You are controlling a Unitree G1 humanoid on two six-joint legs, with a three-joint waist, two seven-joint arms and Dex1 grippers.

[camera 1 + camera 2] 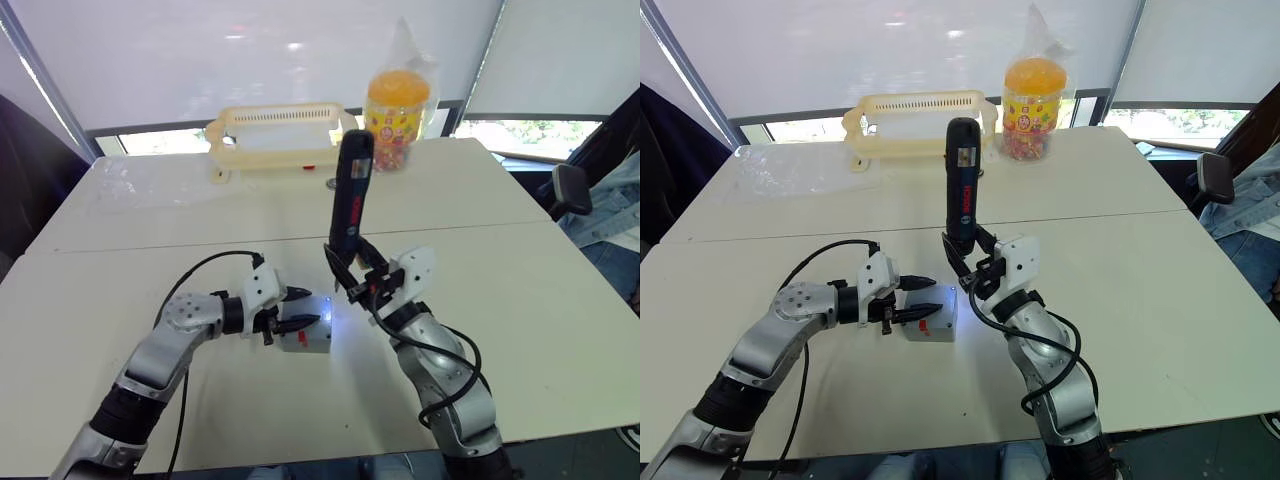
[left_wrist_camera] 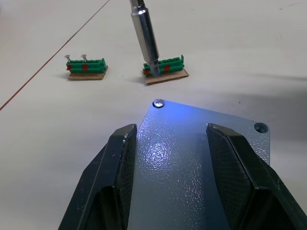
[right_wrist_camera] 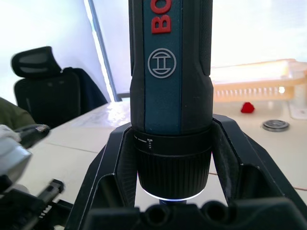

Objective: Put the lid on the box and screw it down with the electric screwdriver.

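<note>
The right end effector [image 1: 965, 268] is clamped around the lower barrel of the electric screwdriver [image 1: 961, 185], which stands nearly upright with its light glowing at the tip. In the left wrist view the metal bit [image 2: 145, 37] hangs over a small green screw holder [image 2: 164, 67] on a cardboard scrap, just beyond the lid [image 2: 201, 158]; whether the tip is touching a screw there I cannot tell. A second green holder [image 2: 86, 65] with two screws standing in it sits off to the side.

The left end effector [image 1: 915, 300] has its two fingers spread partly apart and lying low over the lid, pressing or steadying rather than gripping as far as I can judge. The lid already sits on the box [image 1: 932, 318] out on the white worktop [image 1: 1160, 300]. One corner carries a screw [image 2: 159, 103]; the next corner shows an empty hole [image 2: 260, 127].

What worries me is the pick-up: a slightly off-centre bit could knock the light cardboard holder away or drop the screw on the way back. If the left fingers ease off, the lid may slide and the empty hole would no longer line up with the box. The tall tool could also tilt in the grip under downward pressure and cross-thread.
</note>
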